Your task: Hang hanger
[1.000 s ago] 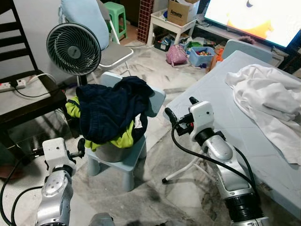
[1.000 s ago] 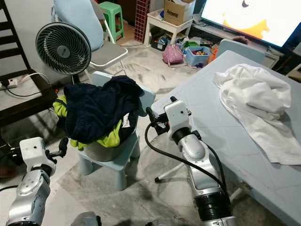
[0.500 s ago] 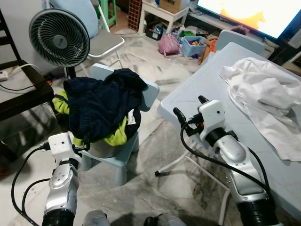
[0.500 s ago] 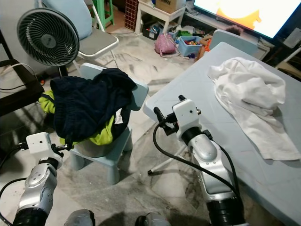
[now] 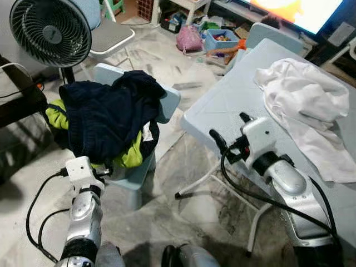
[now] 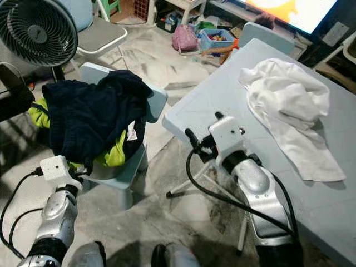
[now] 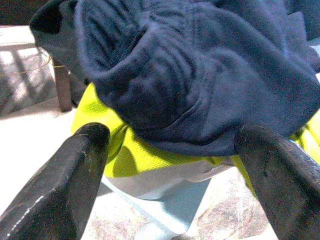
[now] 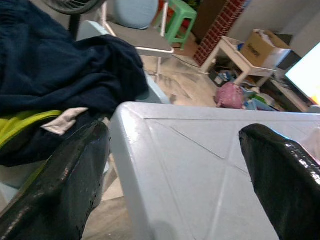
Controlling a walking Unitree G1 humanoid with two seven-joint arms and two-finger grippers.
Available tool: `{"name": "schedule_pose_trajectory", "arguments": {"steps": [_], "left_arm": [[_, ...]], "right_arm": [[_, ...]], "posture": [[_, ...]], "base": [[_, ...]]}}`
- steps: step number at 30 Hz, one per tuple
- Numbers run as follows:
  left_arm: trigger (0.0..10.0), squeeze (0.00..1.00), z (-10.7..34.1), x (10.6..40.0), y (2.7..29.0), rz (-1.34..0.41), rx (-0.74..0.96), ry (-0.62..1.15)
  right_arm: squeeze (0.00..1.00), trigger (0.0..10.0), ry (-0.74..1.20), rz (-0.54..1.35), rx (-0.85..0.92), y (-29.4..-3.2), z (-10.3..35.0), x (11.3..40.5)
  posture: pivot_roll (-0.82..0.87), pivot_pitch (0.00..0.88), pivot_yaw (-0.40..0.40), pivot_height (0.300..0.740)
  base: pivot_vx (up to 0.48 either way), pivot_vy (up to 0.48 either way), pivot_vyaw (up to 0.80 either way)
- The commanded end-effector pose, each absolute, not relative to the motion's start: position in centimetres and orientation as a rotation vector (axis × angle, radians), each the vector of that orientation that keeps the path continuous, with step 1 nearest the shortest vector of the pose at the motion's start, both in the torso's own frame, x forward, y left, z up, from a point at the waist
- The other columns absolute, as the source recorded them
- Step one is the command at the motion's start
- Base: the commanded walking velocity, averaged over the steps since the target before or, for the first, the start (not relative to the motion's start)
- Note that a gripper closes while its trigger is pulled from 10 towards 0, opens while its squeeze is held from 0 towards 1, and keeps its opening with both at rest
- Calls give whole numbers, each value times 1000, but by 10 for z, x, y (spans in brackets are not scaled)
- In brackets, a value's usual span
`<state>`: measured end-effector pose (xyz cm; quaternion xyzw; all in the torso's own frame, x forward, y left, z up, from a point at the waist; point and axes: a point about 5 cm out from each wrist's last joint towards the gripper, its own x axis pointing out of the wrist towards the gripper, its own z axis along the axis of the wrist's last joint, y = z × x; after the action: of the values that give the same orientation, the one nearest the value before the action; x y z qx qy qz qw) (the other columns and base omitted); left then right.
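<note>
As the robot has stepped closer, the left gripper, wide open and empty, now faces the clothes on the chair. Beside the bench corner, the right gripper gapes empty too; I see no hanger, so hanging seems not begun.

You have a navy blue garment heaped over a lime-yellow one, both on a pale blue chair. The tabletop reads pale blue-grey, with a white cloth on it. Your floor is grey-white marble with dark veining. The fan is black. Further back you see a pink bag and a blue bin. Your arms are silver with white wrist housings, and both the left hand and right hand have glossy black fingers.
</note>
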<state>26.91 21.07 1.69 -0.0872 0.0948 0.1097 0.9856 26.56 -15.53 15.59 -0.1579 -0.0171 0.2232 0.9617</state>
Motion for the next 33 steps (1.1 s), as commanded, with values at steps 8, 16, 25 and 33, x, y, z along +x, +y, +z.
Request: {"name": "schedule_pose_trajectory", "arguments": {"steps": [8, 16, 25, 33], "left_arm": [[10000, 0, 20, 267, 215, 276, -131, 133], [10000, 0, 29, 272, 224, 325, -110, 71], [10000, 0, 33, 276, 227, 372, -89, 41], [10000, 0, 36, 284, 216, 349, -198, 9]], "right_arm": [[0, 10000, 28, 451, -330, -164, 152, 249], [0, 10000, 45, 457, -332, -164, 152, 245], [0, 10000, 51, 452, -340, -166, 154, 245], [0, 10000, 55, 444, -350, -168, 154, 245]], "posture": [[-199, 216, -241, 740], [-211, 225, -251, 740], [-215, 223, -251, 740], [-233, 211, -256, 740]], "base": [[0, 0, 0], [0, 0, 0], [0, 0, 0], [0, 0, 0]]}}
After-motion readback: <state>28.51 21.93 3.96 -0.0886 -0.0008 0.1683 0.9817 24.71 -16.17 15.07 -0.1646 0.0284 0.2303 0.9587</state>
